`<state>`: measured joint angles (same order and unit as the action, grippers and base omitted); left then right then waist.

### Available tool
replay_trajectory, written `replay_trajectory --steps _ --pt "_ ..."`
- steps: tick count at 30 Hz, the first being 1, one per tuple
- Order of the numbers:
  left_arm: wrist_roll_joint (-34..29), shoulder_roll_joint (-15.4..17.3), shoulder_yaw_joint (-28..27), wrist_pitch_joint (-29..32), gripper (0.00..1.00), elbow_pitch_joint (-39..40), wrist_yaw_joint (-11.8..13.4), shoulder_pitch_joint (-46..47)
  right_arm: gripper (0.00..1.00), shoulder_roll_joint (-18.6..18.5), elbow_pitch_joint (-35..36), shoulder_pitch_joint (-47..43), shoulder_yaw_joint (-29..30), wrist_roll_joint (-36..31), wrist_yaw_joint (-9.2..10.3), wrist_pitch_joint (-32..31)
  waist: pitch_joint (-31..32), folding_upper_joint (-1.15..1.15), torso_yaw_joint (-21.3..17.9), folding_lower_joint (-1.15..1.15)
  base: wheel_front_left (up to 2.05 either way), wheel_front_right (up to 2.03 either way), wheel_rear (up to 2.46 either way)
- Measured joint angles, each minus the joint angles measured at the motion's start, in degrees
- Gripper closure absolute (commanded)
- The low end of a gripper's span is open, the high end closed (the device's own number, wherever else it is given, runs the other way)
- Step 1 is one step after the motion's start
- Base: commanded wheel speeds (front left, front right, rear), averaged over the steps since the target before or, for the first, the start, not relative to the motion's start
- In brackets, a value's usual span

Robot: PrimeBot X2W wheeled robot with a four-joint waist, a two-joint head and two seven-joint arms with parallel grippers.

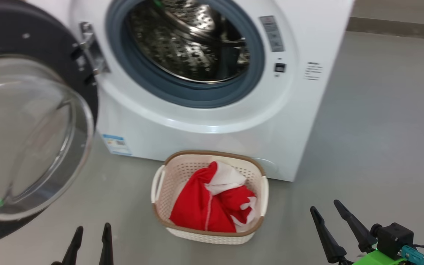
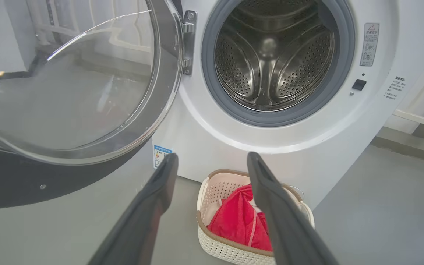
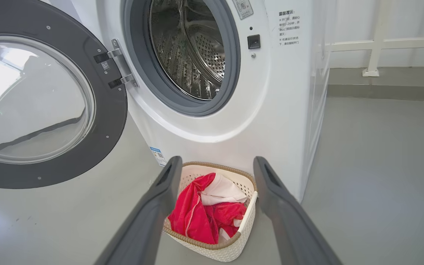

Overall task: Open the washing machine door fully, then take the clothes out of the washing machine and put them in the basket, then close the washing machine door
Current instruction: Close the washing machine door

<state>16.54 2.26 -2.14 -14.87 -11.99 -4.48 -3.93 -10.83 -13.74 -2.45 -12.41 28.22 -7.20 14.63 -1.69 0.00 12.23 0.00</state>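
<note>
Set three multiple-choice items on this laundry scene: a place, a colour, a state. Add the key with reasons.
1. Where do the clothes lie? A on the floor; B in the basket; C on a shelf.
2. What colour is the basket's rim? A blue; B black; C brown.
3. How does the washing machine door stand? A swung open; B shut; C taken off.
Key: 1 B, the red and white cloth lies inside it. 2 C, a brown band runs round its top. 3 A, it hangs aside, the steel drum exposed.
</note>
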Motion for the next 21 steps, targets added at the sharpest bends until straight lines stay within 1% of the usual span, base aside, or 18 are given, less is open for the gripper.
replay_trajectory --steps 6,9,14,18,21 --pt "1.29 0.01 0.35 0.0 0.0 -0.26 0.63 -1.26 0.0 -0.34 -0.2 0.4 -1.71 0.03 -0.01 0.0 0.16 0.0 4.98 0.0 0.0 0.0 0.0" --pt "1.79 0.01 0.78 0.0 0.0 -0.21 1.48 -1.71 0.0 -0.49 -0.34 0.42 -2.24 0.31 -0.01 0.0 0.28 0.0 7.47 0.0 0.0 0.0 0.0" --pt "2.32 0.03 1.38 0.0 0.0 -0.24 2.19 -2.03 0.0 -0.59 -0.49 0.42 -3.24 0.44 0.0 0.0 0.56 0.0 11.48 0.0 0.0 0.0 0.0" --pt "3.37 0.07 1.77 0.0 0.0 -0.23 3.3 -2.15 0.0 -0.59 -0.8 0.43 -3.77 0.44 0.0 0.0 0.91 0.0 14.35 0.0 0.0 0.0 0.0" --pt "4.88 0.09 1.77 0.0 0.0 0.66 4.57 -3.75 0.0 -0.57 -1.09 1.79 -5.67 0.66 -0.01 0.0 1.13 0.0 16.38 0.0 0.0 0.0 0.0"
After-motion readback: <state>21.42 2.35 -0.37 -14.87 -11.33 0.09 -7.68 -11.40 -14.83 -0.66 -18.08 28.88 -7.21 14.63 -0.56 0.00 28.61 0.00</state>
